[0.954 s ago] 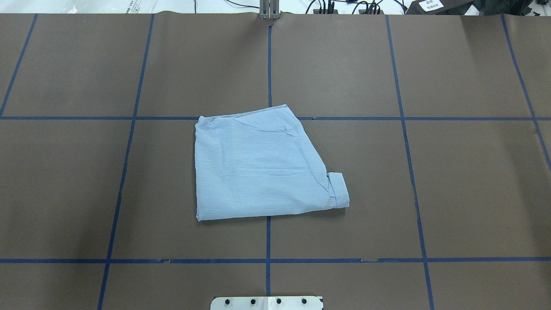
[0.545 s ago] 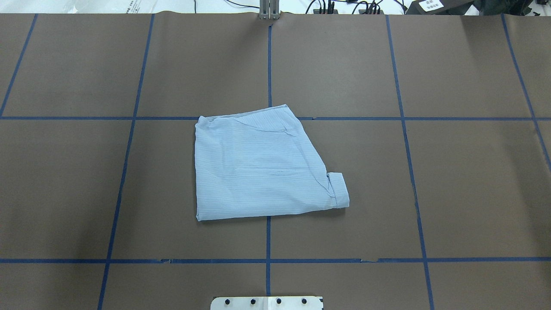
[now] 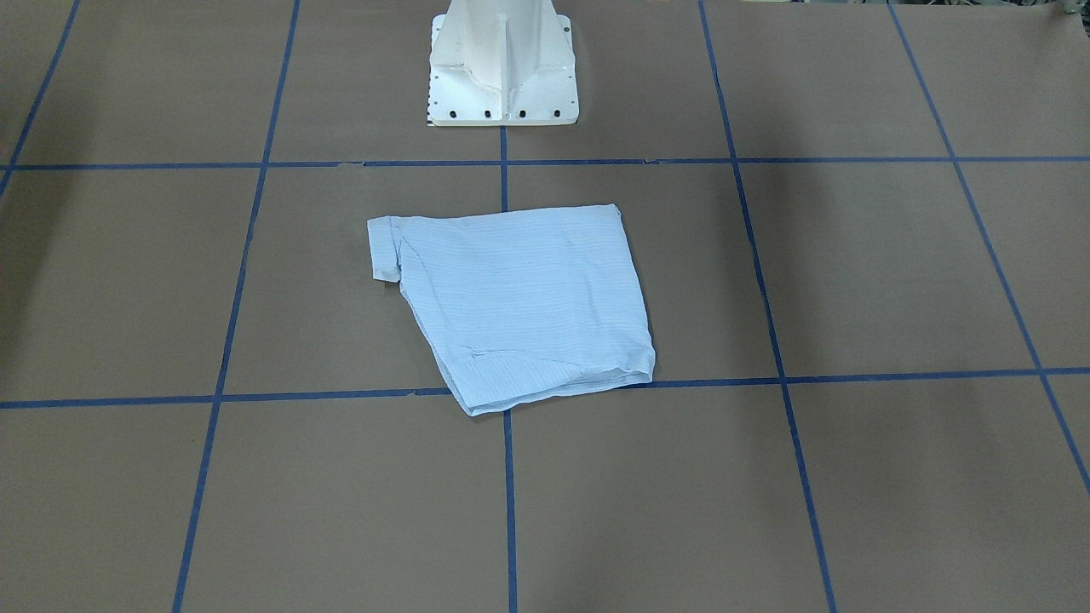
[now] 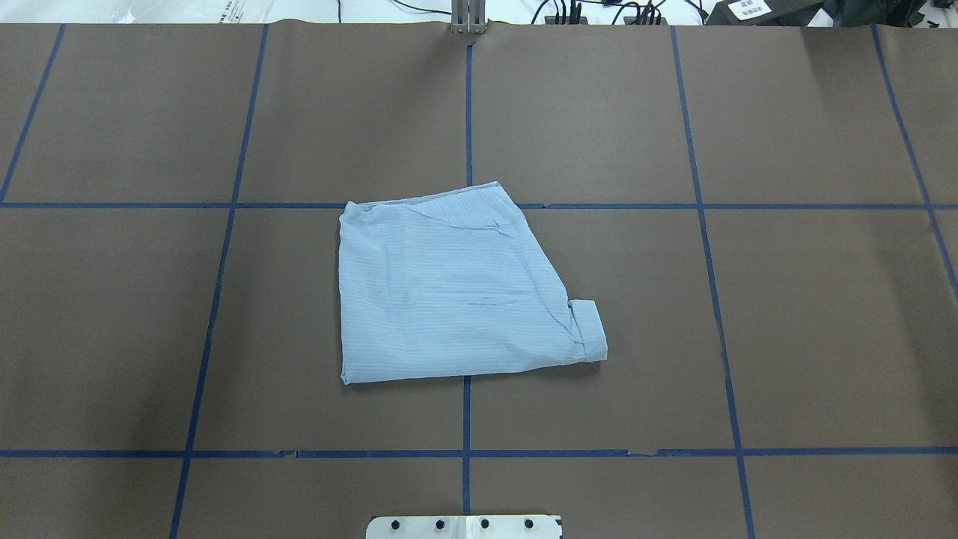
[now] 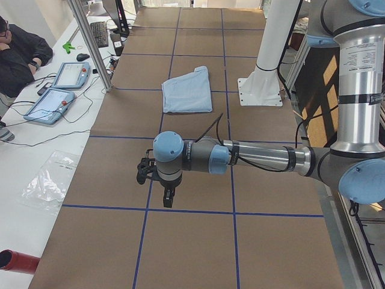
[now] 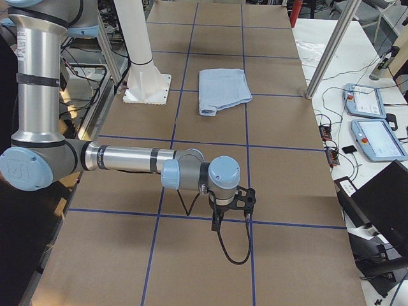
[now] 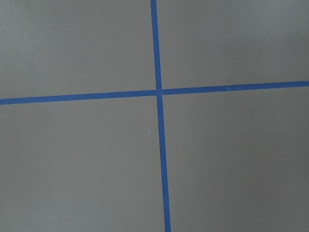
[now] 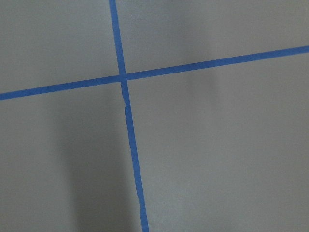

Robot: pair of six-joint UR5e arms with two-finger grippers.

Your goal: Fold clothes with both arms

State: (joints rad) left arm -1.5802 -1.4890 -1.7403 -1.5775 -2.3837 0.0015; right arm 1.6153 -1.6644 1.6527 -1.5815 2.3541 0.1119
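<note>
1. Near the middle of the table (image 4: 748, 314), about midway between its left and right edges, the shirt (image 4: 449, 292) is laid flat as a folded packet, touched by neither arm
2. The left gripper (image 5: 159, 180) is held over the bare table toward the left edge and the right gripper (image 6: 229, 203) toward the right edge, both well apart from the shirt; whether either pincer is open or closed cannot be told, as each is shown only from the side
3. The folding is judged all but finished, so the step in hand is taken to be a last tidy
4. One cuff (image 4: 588, 329) sticks out at the packet's corner toward the robot's edge and the right edge; it is best pinched by the right gripper alone and laid inward, low and slowly, so that the thin cloth beneath is not dragged
5. Along the packet's far side a loose layer seems to be showing, though this cannot be read with certainty; it should be pressed flat rather than re-gripped
6. Otherwise both arms are best kept clear of the packet
</note>
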